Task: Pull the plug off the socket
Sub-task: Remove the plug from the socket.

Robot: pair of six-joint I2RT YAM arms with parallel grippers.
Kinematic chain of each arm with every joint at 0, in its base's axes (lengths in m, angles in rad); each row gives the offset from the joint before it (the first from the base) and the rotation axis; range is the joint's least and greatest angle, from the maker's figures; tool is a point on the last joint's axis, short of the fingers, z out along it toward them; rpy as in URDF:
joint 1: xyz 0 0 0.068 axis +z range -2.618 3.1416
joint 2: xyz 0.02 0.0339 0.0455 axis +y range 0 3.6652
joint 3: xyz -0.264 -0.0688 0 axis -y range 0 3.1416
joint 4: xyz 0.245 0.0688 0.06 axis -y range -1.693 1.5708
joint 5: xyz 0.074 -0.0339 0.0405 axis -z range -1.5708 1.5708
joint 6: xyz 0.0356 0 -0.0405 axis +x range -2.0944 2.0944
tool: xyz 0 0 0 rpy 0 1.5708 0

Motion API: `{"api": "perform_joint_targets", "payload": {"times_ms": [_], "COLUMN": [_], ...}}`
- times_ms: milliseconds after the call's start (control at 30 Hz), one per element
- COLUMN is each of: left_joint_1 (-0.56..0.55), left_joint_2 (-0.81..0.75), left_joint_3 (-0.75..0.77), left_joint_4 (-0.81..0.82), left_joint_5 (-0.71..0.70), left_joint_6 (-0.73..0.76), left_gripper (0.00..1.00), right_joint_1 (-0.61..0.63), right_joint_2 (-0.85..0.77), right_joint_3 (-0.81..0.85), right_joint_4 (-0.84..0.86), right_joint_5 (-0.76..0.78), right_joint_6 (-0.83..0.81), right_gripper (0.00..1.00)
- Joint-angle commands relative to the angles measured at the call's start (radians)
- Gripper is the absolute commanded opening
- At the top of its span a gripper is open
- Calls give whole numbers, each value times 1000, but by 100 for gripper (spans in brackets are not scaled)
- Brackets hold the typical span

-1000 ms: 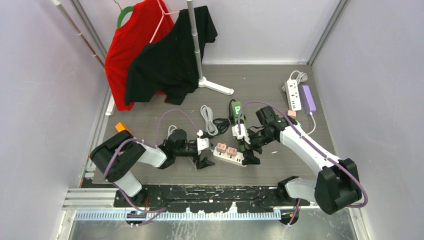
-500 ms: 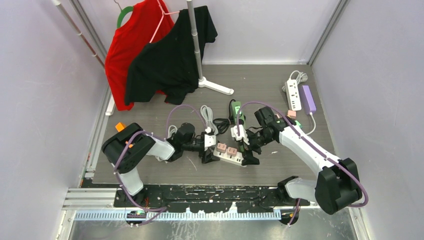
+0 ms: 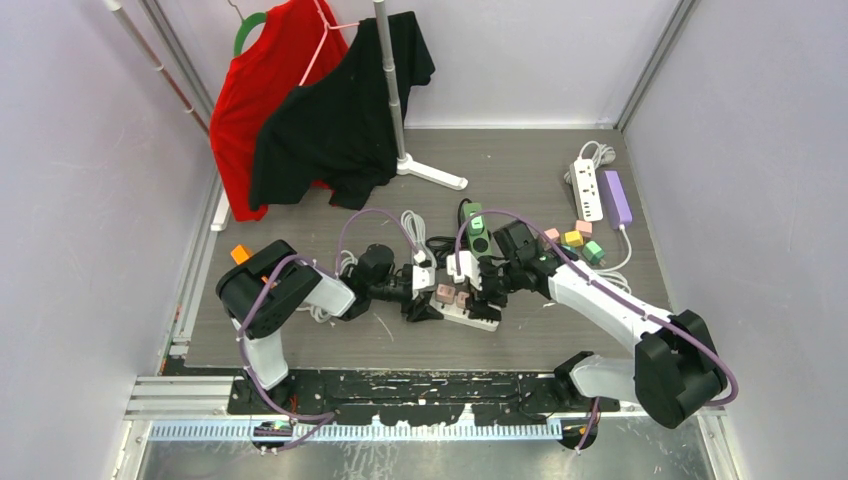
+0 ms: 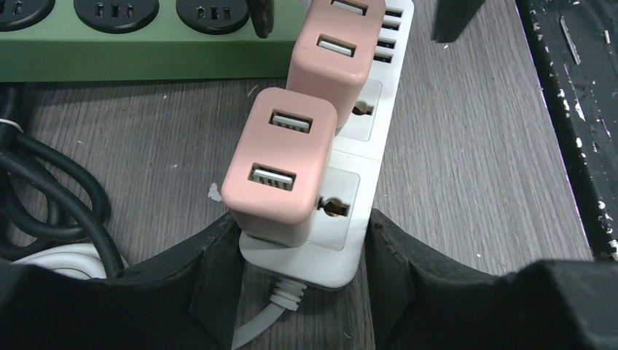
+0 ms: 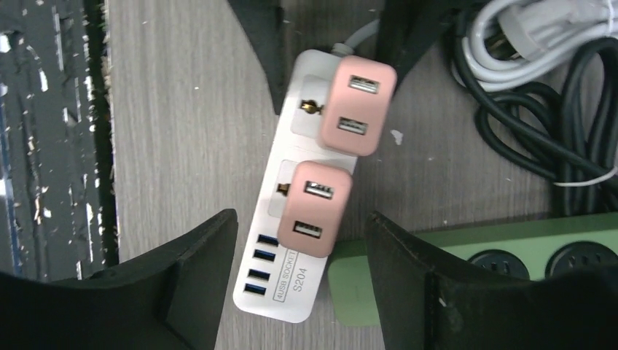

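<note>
In the middle of the table (image 3: pixel 560 335), a white power strip (image 4: pixel 350 219) lies flat with a pink plug (image 4: pixel 280 164) seated in the socket by its cord end and a second pink plug (image 4: pixel 331 51) just beside it. The left gripper (image 4: pixel 302 244) straddles the cord end, its fingers seemingly pinching the strip's sides. The right gripper (image 5: pixel 300 233) hovers over the opposite end, fingers spread and clear of the strip, a green power strip (image 5: pixel 452 262) alongside.
</note>
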Motion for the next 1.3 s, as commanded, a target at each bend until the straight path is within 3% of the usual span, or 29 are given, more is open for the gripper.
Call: {"api": "perform_joint_targets", "payload": {"times_ms": [0,300,500,700,767,933,1100,1267], "left_joint_1": [-1,-17,-19,-19,-19,-18,-18,-19], "left_joint_2": [5,-3,-4,-7,-6,-10,-10,-16], "left_joint_3": [-14,-35,-51,-55,-55,-73,-76,-79], "left_joint_4": [53,73,90,92,92,108,118,125], "left_joint_5": [1,-36,-49,-59,-64,-78,-79,-81], "left_joint_6": [-42,-57,-51,-53,-53,-50,-53,-54], "left_gripper": [32,18,9,5,5,4,4,4], "right_joint_1": [6,31,19,90,112,44,-26,38], "right_joint_2": [-9,22,65,78,86,118,41,35], "right_joint_3": [-8,4,46,35,34,85,33,6], "right_joint_4": [126,157,125,9,32,77,22,27], "right_joint_5": [44,114,154,107,105,134,67,-23], "right_joint_6": [94,147,204,56,79,218,102,65], "right_gripper": [65,28,12,7,5,1,1,1]}}
